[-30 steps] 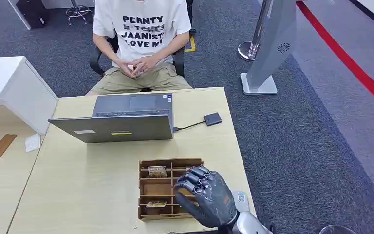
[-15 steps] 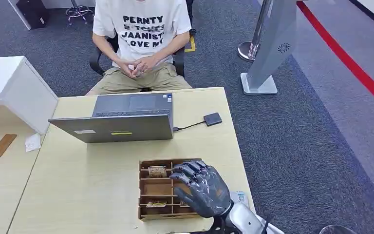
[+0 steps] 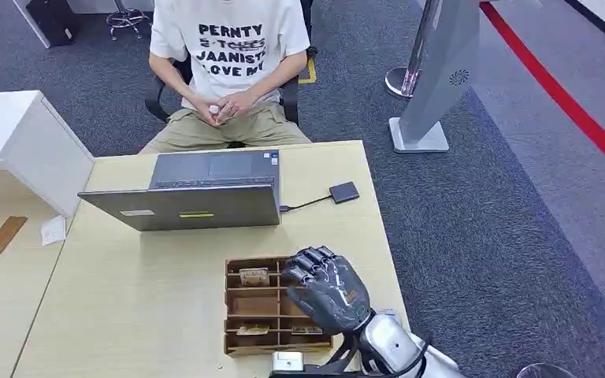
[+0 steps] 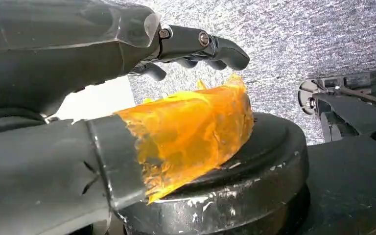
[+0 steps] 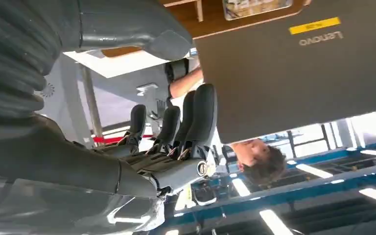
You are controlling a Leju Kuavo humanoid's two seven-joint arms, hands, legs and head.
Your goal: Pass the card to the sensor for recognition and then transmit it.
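A wooden divided box [image 3: 255,305] stands on the table's near edge and holds cards: one [image 3: 254,276] in a far slot, another [image 3: 252,330] in a near slot. My right hand [image 3: 327,293] hovers over the box's right column, fingers bent down, thumb apart, nothing between them; the right wrist view shows this hand [image 5: 171,142] empty too, with a card [image 5: 254,7] in the box beyond it. The sensor, a small dark square [image 3: 344,192], lies far right on the table, cabled to the laptop [image 3: 197,193]. My left hand [image 4: 127,98] hangs empty, with orange tape on its thumb.
A person [image 3: 228,63] sits across the table with hands clasped. The laptop's lid faces me, between the box and the person. A white cabinet [image 3: 16,142] stands at the left, and a grey kiosk stand [image 3: 433,79] on the carpet at the right.
My right hand has moved forward and a little left over the box's right column, and more of the silver forearm shows. The person and the table things have not moved.
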